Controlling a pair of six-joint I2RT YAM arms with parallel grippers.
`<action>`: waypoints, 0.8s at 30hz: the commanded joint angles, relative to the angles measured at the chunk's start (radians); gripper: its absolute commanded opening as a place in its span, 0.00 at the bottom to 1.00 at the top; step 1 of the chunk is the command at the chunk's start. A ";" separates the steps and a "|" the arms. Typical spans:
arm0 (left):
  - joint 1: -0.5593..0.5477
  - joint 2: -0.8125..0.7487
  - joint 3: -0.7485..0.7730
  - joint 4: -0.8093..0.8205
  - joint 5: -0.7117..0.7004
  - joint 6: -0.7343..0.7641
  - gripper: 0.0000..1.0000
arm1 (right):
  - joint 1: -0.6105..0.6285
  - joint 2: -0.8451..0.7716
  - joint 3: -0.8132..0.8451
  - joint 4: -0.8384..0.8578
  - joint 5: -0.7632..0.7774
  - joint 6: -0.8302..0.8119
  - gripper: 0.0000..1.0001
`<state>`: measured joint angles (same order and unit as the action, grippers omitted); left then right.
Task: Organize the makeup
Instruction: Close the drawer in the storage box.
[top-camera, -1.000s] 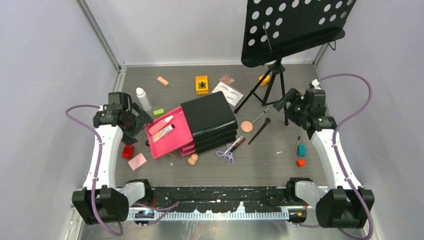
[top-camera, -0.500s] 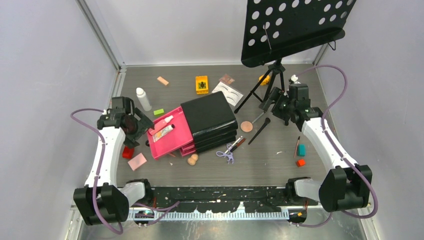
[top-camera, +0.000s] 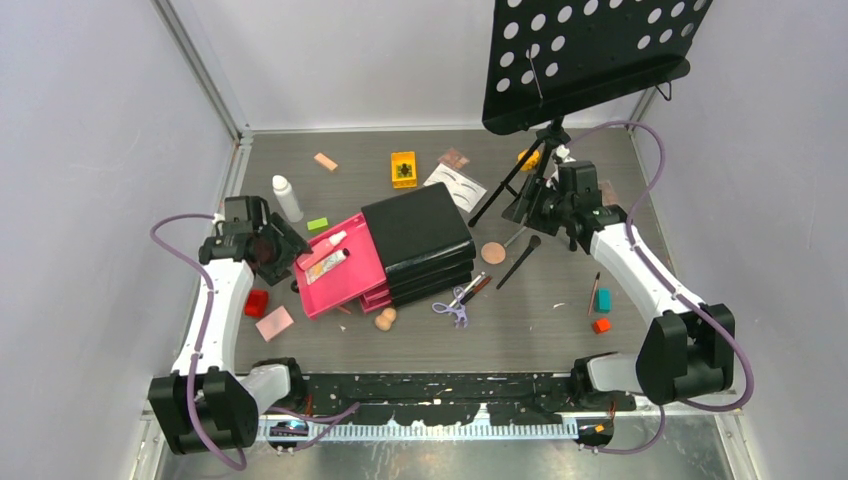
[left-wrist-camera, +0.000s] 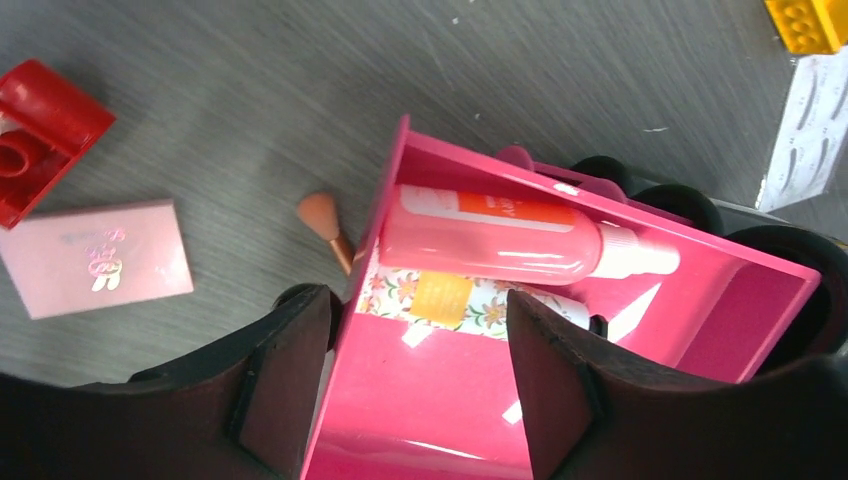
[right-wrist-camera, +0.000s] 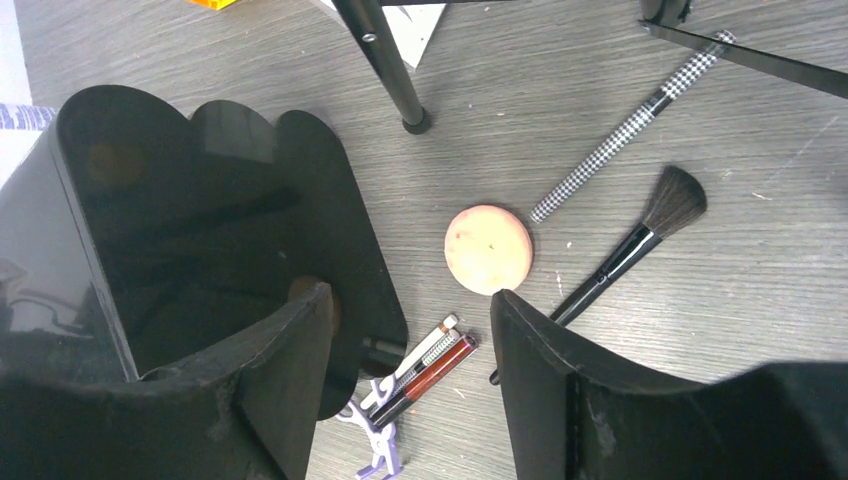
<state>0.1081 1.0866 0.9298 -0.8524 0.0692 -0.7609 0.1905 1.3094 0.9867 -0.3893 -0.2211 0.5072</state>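
Note:
My left gripper (left-wrist-camera: 420, 390) is open and straddles the left wall of the pulled-out pink drawer (left-wrist-camera: 470, 400). One finger is outside the wall and the other inside. A pink tube (left-wrist-camera: 500, 235) and a floral tube (left-wrist-camera: 450, 300) lie in the drawer. A red block (left-wrist-camera: 40, 130) and a pink palette (left-wrist-camera: 95, 260) lie on the table to its left. My right gripper (right-wrist-camera: 410, 380) hangs open and empty by a leg of the music stand. A round peach sponge (right-wrist-camera: 488, 248) and a black brush (right-wrist-camera: 630, 250) lie on its near side.
The black chest (top-camera: 418, 240) stands mid-table, with the music stand (top-camera: 590, 60) and its tripod legs at the back right. A white bottle (top-camera: 286, 197), a yellow block (top-camera: 403, 169), an eyebrow card (top-camera: 455, 187) and a teal block (top-camera: 603, 299) lie scattered around.
My right arm has swung left from the table's right side to behind the sponge and brushes. The left gripper has shifted onto the drawer's edge. Both pairs of jaws have narrowed.

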 joint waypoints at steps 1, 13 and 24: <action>0.007 0.014 0.007 0.107 0.068 0.052 0.63 | 0.021 0.018 0.059 0.043 -0.034 -0.029 0.62; 0.007 -0.035 0.000 0.093 0.118 0.096 0.37 | 0.031 0.031 0.062 0.044 -0.035 -0.032 0.60; 0.007 -0.066 -0.005 0.051 0.104 0.121 0.14 | 0.039 0.044 0.069 0.041 -0.052 -0.039 0.60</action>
<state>0.1169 1.0401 0.9085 -0.7944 0.1696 -0.6708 0.2218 1.3548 1.0119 -0.3817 -0.2573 0.4885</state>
